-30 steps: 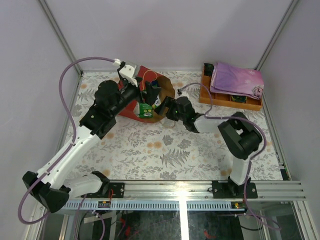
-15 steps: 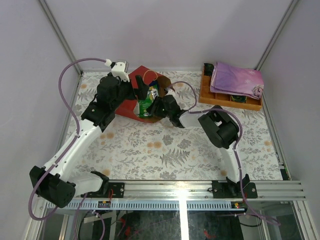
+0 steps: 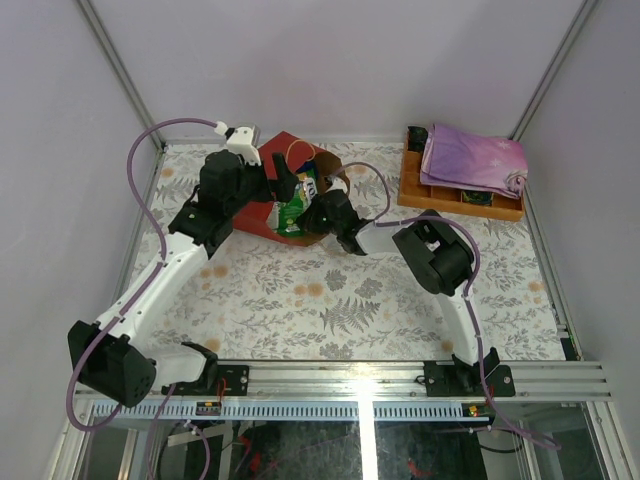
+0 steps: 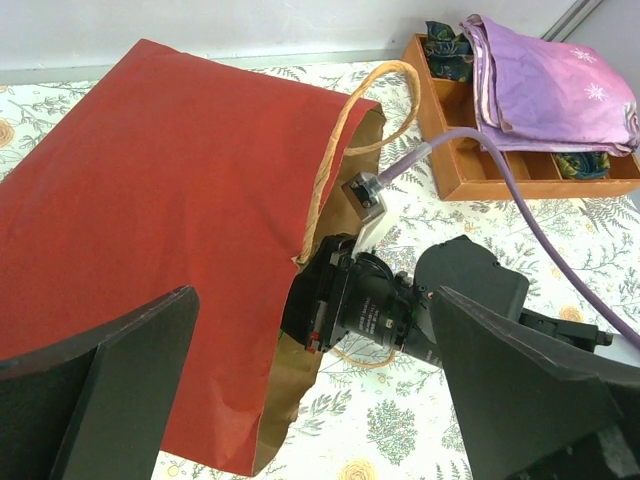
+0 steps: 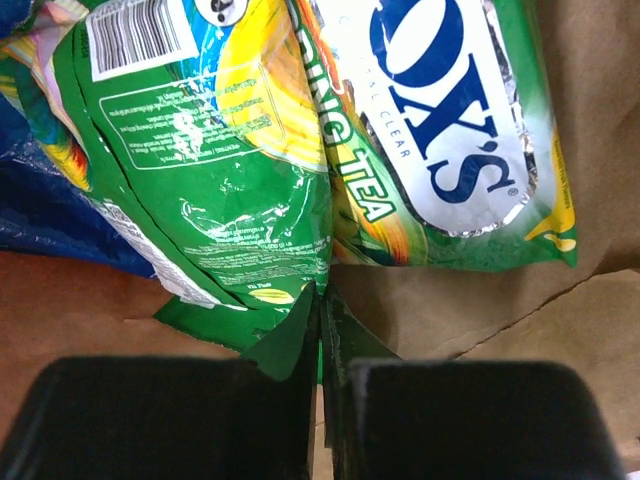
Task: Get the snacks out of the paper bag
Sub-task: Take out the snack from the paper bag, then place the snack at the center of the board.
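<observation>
The paper bag (image 3: 262,212) lies on its side, red outside (image 4: 150,200), brown inside (image 5: 600,150), mouth facing right. In the right wrist view, two green Fox's candy packs (image 5: 220,150) lie in it, one face up (image 5: 440,130), with a blue packet (image 5: 40,215) at the left. My right gripper (image 5: 322,330) reaches into the mouth (image 3: 318,205) and is shut on the bottom edge of the left green pack (image 3: 293,212). My left gripper (image 4: 315,400) hovers wide open over the bag's mouth edge (image 3: 285,182), holding nothing.
An orange wooden tray (image 3: 410,190) with a folded purple cloth (image 3: 472,160) stands at the back right (image 4: 480,185). The right arm's purple cable (image 4: 520,200) loops over the floral table cover (image 3: 330,300). String handles (image 4: 350,130) arch at the bag's mouth.
The right gripper went deeper into the bag's mouth and closed on the green pack's edge. The left arm was already over the bag and has stayed open.
</observation>
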{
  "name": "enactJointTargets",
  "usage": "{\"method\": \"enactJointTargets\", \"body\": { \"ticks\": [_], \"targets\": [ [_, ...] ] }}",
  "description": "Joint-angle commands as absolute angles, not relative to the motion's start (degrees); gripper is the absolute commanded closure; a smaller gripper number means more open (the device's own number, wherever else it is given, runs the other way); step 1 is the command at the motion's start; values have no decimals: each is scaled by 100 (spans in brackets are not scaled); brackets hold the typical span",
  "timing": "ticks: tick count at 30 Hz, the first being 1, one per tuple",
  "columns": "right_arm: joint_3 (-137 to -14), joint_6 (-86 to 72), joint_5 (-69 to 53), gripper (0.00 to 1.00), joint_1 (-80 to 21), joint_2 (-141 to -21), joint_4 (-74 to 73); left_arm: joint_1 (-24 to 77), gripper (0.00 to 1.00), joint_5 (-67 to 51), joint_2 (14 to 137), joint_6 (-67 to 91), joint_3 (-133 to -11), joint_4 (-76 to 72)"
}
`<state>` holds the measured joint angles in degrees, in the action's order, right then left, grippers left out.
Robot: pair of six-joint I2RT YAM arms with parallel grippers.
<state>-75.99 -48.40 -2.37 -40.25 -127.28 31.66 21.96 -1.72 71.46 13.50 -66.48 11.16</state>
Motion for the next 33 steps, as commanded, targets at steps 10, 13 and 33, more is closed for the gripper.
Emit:
{"method": "enactJointTargets", "body": {
  "ticks": [10, 13, 33],
  "targets": [
    [-5903, -4494, -418, 100, -4083, -10483, 3536, 2119, 0, -7, 7205, 1323, -6588, 955],
    [-5277, -4021, -171, 100, -4087, -9404, 3122, 2111, 0, 77, 7237, 1289, -6589, 967],
    [-2989, -3869, 2311, 100, -2416, -4919, -974, 2039, 0, 67, 7529, 1219, -6619, 1048]
  ]
}}
